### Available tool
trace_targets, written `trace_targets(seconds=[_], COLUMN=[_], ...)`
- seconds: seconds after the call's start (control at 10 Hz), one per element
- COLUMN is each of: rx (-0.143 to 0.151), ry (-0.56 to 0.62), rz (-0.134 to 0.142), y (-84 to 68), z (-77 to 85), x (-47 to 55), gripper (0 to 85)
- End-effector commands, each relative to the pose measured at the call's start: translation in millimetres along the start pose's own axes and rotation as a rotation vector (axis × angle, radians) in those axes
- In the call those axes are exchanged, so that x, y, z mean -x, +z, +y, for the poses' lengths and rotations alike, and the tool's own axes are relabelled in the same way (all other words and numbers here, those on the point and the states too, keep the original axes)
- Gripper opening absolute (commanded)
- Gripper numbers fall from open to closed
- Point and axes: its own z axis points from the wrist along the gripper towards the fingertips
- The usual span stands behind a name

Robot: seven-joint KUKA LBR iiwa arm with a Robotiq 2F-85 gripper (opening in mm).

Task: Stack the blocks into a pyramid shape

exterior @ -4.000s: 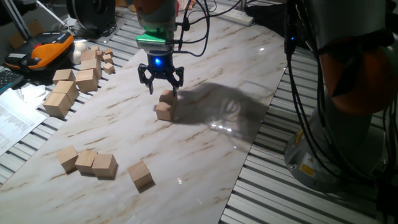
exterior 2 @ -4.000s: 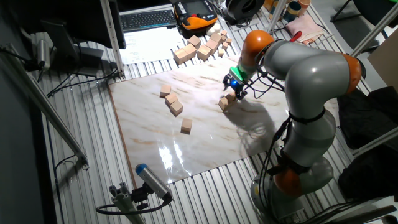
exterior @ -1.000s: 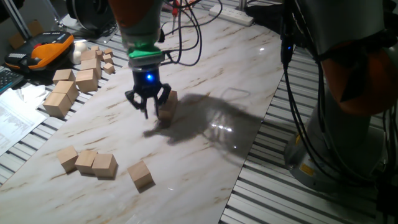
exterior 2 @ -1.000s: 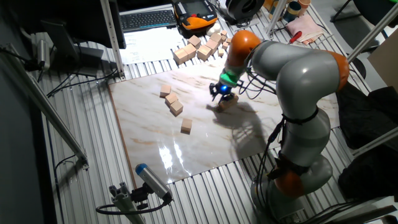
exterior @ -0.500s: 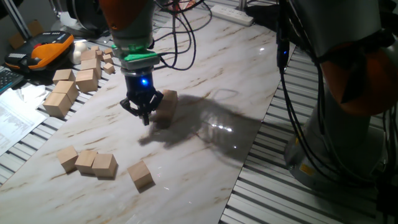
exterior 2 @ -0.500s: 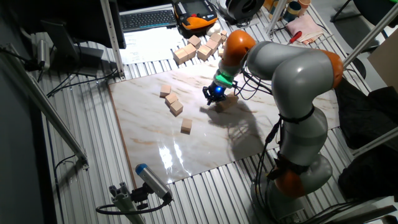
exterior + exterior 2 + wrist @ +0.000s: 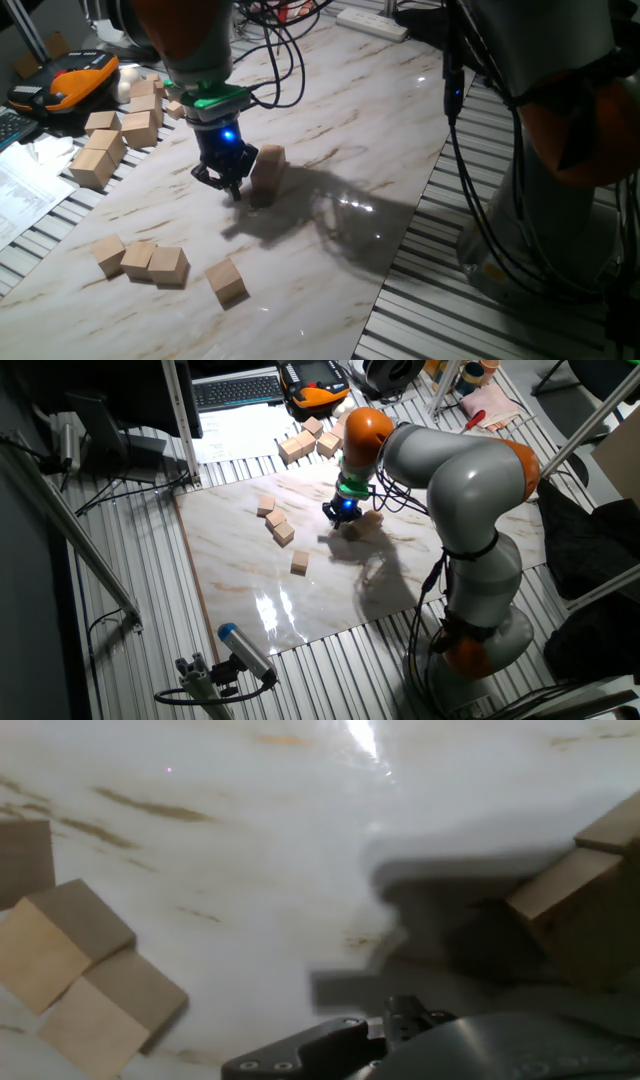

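Six light-tan wooden blocks lie on the marble board (image 7: pixel 340 130). Two lie side by side, also seen in the other fixed view (image 7: pixel 366 523). Three sit in a row (image 7: pixel 140 260) near the front left, also seen from the other side (image 7: pixel 275 521). One lies alone (image 7: pixel 227 280), also in the other fixed view (image 7: pixel 299 563). My gripper (image 7: pixel 224 182) is low over the board just left of the pair, shut and empty; it also shows in the other fixed view (image 7: pixel 338 514). In the hand view the row blocks (image 7: pixel 70 970) are at left and the pair (image 7: pixel 585 905) at right.
A pile of bigger pale wooden blocks (image 7: pixel 115 135) lies off the board at the back left, also seen in the other fixed view (image 7: pixel 322 436). An orange tool (image 7: pixel 72 80) and papers (image 7: pixel 25 195) lie beyond. The arm's base (image 7: pixel 480 640) stands beside the board.
My gripper has left the pair of blocks and moved left and toward the front, staying low and empty. Those two blocks have shifted; the other four have not moved.
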Motion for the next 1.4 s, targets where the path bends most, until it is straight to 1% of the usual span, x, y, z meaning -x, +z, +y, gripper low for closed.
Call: trace_targets(seconds=[0.0,0.1,0.2,0.3,0.4,0.5,0.6,0.7,0.8,0.9,1.0,1.1,1.2,1.3], rx=[-0.001,-0.024,-0.051,-0.051,-0.05,-0.033,-0.011,-0.006,0.0,0.001,0.003,-0.002,-0.011,-0.037], ry=[0.012,0.007,-0.021,-0.037,-0.041,-0.025,-0.014,-0.015,-0.033,-0.016,0.005,0.024,0.056,0.082], rz=[-0.008,-0.027,-0.05,-0.062,-0.063,-0.049,-0.028,-0.006,0.039,0.049,0.044,0.024,-0.004,-0.031], y=[-0.2,-0.2,-0.2,-0.2,-0.2,-0.2,-3.2,-9.6,-18.5,-27.2,-33.6,-37.0,-38.6,-37.5], z=[-0.1,-0.1,-0.1,-0.1,-0.1,-0.1,3.7,12.4,25.8,37.9,49.8,59.6,69.5,78.0], x=[0.0,0.0,0.0,0.0,0.0,0.0,-1.7,-5.3,-10.8,-19.9,-31.3,-41.5,-51.7,-61.9], gripper=[0.0,0.0,0.0,0.0,0.0,0.0,0.0,0.0,17.0,17.0,17.0,34.0,51.0,51.0])
